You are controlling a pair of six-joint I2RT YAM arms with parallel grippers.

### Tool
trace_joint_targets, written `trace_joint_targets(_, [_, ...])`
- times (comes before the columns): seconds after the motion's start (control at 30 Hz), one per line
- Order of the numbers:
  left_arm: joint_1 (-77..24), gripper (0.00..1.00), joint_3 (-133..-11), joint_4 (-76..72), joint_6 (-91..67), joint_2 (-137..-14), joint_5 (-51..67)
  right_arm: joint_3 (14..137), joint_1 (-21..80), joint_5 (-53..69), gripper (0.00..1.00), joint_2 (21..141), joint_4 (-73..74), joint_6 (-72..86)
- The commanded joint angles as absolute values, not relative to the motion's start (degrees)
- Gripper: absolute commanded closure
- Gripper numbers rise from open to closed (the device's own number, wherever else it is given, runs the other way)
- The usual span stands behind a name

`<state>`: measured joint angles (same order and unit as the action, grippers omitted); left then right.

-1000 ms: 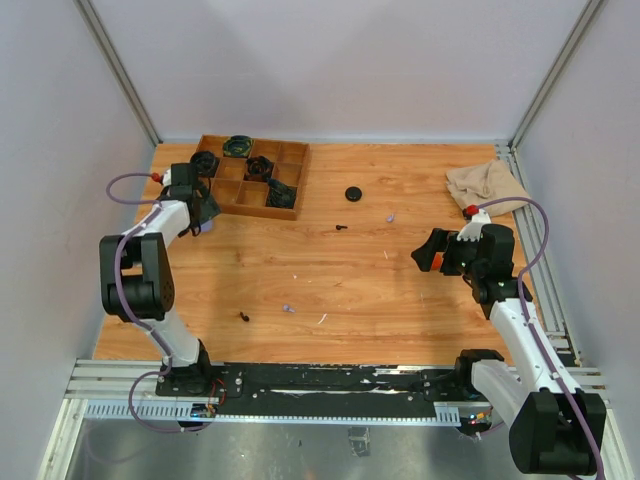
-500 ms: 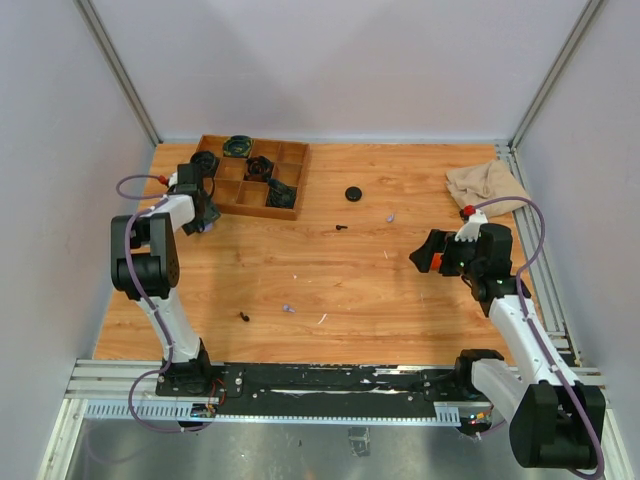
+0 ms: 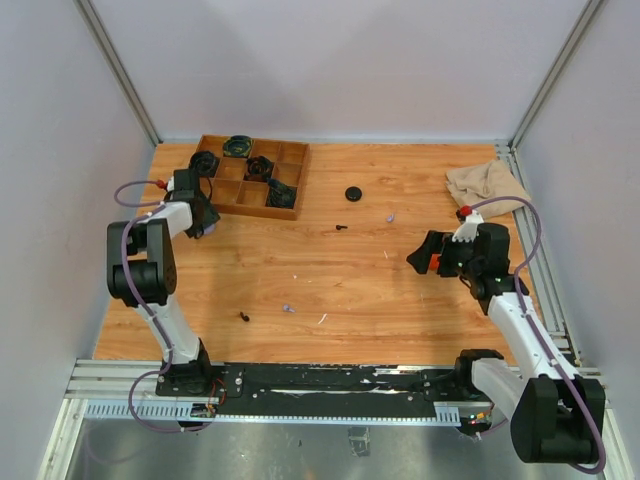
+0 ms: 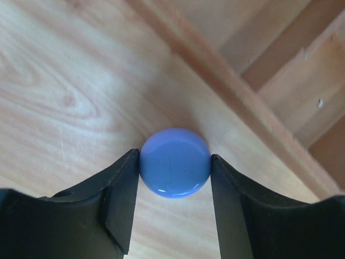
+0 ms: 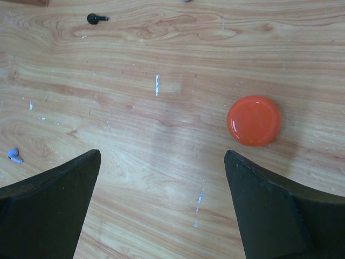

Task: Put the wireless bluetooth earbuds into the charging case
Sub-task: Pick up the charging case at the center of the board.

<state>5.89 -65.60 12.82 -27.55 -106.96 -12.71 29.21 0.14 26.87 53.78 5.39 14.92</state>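
Note:
My left gripper (image 4: 175, 157) is shut on a round lavender-blue charging case (image 4: 174, 174), a finger touching each side, on the table beside the wooden tray's wall (image 4: 232, 91). In the top view that gripper (image 3: 200, 226) sits at the tray's near left corner. My right gripper (image 5: 161, 162) hangs open above bare wood, with a round orange-red case (image 5: 253, 120) ahead of its right finger. Earbuds lie loose: a lavender one (image 5: 14, 156), a black one (image 5: 96, 19), and in the top view black ones (image 3: 245, 316) (image 3: 342, 228) and lavender ones (image 3: 288, 308) (image 3: 389, 217).
A wooden compartment tray (image 3: 290, 153) with dark items stands at the back left. A round black case (image 3: 352, 192) lies near the table's middle back. A beige cloth (image 3: 485, 185) is bunched at the back right. Thin pale slivers dot the wood.
The left jaws have closed in onto the lavender-blue case, and the left arm's elbow has shifted. The right gripper has drifted slightly left, still wide open.

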Motion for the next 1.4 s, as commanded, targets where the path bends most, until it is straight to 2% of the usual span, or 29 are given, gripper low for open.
trace_joint_targets(0.0, [5.87,0.65,-56.91,11.21,-30.78,-101.56,-4.93,30.08,2.40,29.57,0.01,55.45,4.93,14.09])
trace_joint_targets(0.2, [1.09,0.66,-50.96,9.42,-30.62,-94.39,-3.69,30.95,5.31,29.71,0.01,55.96,6.75,13.13])
trace_joint_targets(0.53, [-12.50,0.66,-45.59,5.77,-29.48,-85.15,-4.01,31.20,12.72,30.23,0.02,58.95,8.93,12.94])
trace_joint_targets(1.03, [-35.25,0.66,-36.50,-7.90,-14.97,-71.56,-3.92,35.30,22.49,30.90,0.03,57.87,10.15,14.58])
trace_joint_targets(1.37, [-46.17,0.66,-34.55,-13.98,-2.91,-69.21,-4.60,38.32,25.65,33.98,0.05,57.70,5.04,19.35])
